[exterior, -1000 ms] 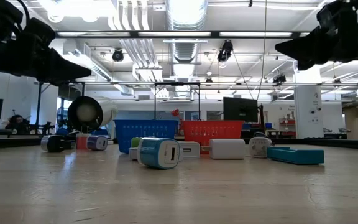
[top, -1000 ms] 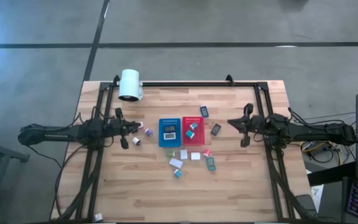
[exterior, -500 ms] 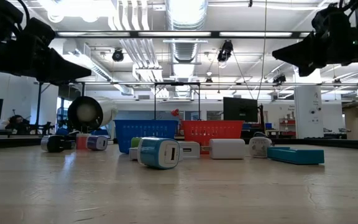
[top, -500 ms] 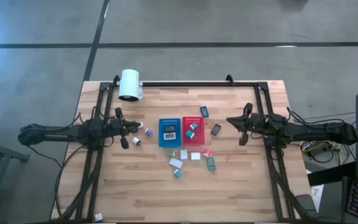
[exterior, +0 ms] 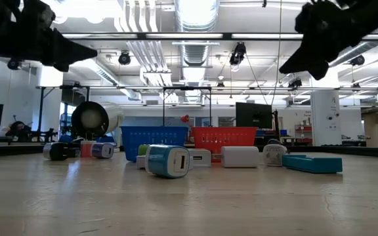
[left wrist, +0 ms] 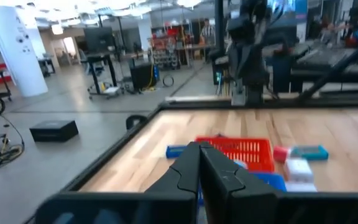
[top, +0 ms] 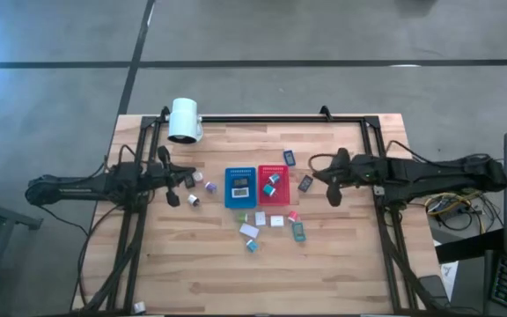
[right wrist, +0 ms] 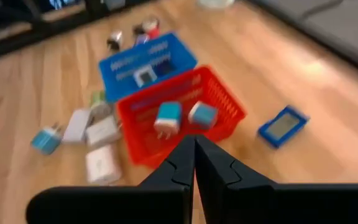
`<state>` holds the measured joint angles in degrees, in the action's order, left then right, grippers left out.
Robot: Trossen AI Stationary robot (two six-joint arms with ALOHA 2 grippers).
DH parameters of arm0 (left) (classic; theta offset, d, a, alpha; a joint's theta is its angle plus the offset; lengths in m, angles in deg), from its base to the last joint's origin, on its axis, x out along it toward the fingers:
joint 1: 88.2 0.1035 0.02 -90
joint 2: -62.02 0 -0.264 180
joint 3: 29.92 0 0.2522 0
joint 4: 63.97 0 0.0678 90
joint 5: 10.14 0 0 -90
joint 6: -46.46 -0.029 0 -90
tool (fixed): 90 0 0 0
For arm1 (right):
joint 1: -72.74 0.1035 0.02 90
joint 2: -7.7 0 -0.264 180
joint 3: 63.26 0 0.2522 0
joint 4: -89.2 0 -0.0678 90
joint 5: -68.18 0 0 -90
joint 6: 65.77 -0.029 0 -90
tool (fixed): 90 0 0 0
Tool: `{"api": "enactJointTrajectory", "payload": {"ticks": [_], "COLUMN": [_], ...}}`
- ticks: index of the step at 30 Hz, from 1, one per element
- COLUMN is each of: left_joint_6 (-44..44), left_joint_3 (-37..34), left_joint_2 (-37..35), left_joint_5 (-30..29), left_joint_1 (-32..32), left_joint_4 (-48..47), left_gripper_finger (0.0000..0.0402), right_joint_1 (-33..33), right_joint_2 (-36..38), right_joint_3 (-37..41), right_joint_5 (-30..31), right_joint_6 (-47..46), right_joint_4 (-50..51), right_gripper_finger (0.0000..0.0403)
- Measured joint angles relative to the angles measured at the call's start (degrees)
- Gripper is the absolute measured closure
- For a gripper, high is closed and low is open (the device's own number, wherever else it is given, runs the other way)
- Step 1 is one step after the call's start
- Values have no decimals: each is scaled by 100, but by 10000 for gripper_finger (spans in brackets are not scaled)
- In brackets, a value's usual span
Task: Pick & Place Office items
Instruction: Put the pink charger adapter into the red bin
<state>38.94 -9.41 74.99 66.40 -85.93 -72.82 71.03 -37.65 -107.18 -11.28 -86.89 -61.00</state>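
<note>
The office items are small blocks and clips scattered on the wooden table around a blue tray (top: 238, 187) and a red tray (top: 272, 184). Among them are a white block (top: 249, 231), a teal one (top: 298, 231) and a dark one (top: 305, 183). Two small items lie in the red tray (right wrist: 179, 118) and two in the blue tray (right wrist: 146, 76). My left gripper (top: 189, 179) hangs shut above the table, left of the blue tray, its fingers level (left wrist: 199, 152). My right gripper (top: 317, 173) hangs shut right of the red tray, tipped down toward it (right wrist: 191, 144). Neither holds anything.
A big white cylinder (top: 184, 120) lies at the table's far left corner. A black frame rail (top: 262, 118) runs along the far edge, with side rails under both arms. The near half of the table (top: 262, 282) is bare wood.
My right gripper has sunk a little and gone toward the table's left, closer to the red tray, and has tipped from level to slanting down. My left gripper has risen a little and stays level. Both remain shut. No item has moved.
</note>
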Motion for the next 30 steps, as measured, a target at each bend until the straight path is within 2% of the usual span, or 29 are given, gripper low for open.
{"api": "enactJointTrajectory", "payload": {"ticks": [4, 7, 14, 21, 30], "left_joint_6": [-1, -1, -108, -167, -17], "left_joint_3": [-46, -45, -45, -45, -45], "left_joint_2": [9, 33, 37, 37, 42], "left_joint_5": [1, 2, 5, 5, 18], "left_joint_1": [0, 0, 2, 2, 2], "left_joint_4": [-383, -538, -491, -453, -453], "left_gripper_finger": [388, 394, 395, 387, 394], "right_joint_1": [465, 651, 999, 1232, 1233], "right_joint_2": [-826, -1428, -2683, -3744, -4561], "right_joint_3": [-635, -998, -1492, -1789, -2228], "right_joint_5": [147, 134, -376, -493, -502], "right_joint_6": [-606, -1038, -1172, -1647, -1691], "right_joint_4": [611, 1010, 1022, 1027, 1083], "right_gripper_finger": [391, 372, 274, 186, 152]}}
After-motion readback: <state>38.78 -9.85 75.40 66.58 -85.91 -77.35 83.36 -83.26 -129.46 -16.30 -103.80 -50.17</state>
